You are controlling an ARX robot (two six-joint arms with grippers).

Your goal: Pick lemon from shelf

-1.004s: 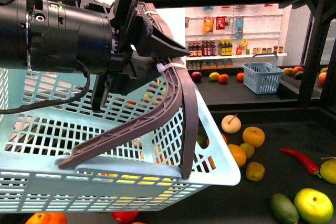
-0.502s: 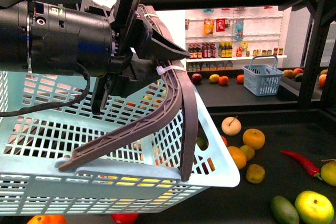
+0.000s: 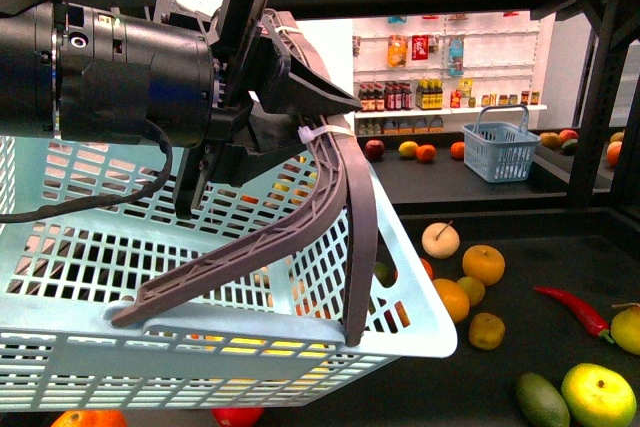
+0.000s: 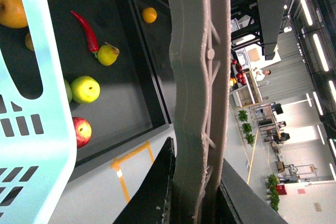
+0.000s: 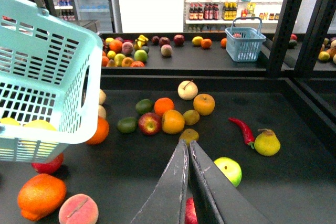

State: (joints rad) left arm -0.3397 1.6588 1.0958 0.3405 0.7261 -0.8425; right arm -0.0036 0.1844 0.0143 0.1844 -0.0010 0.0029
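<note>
Gripping basket handle (image 3: 345, 209): left tool (image 3: 305, 97) | right tool (image 5: 188, 153) pressed together | shelf (image 5: 294, 166) front open

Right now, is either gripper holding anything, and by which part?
Left gripper holds the light-blue basket by its grey handles. Right gripper is shut, holding nothing.
</note>
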